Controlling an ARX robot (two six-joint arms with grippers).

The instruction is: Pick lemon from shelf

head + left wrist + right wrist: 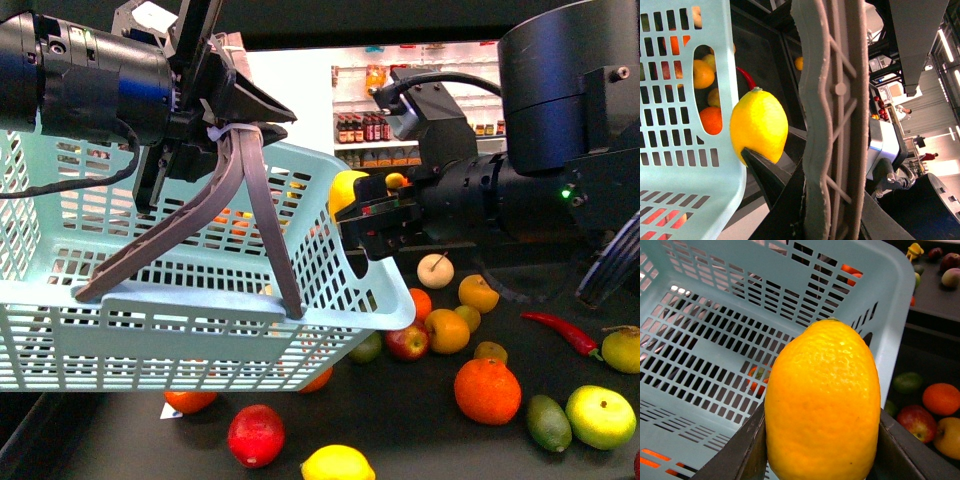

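Note:
The lemon (345, 190) is bright yellow and oval, and my right gripper (352, 215) is shut on it in the air just beside the right rim of the pale blue basket (200, 290). In the right wrist view the lemon (822, 405) stands upright between both dark fingers, above the basket's corner (715, 315). My left gripper (235, 125) is shut on the grey basket handle (255, 210), holding the basket above the shelf deck (430, 430). The left wrist view shows the handle (832, 90) close up and the lemon (759, 125) next to the basket wall (670, 150).
Loose fruit lies on the black deck: another lemon (338, 465), a large orange (487, 390), red apples (256, 435), a green oval fruit (548, 422), a yellow-green round fruit (600, 416) and a red chilli (562, 332). Store shelving (380, 125) stands far behind.

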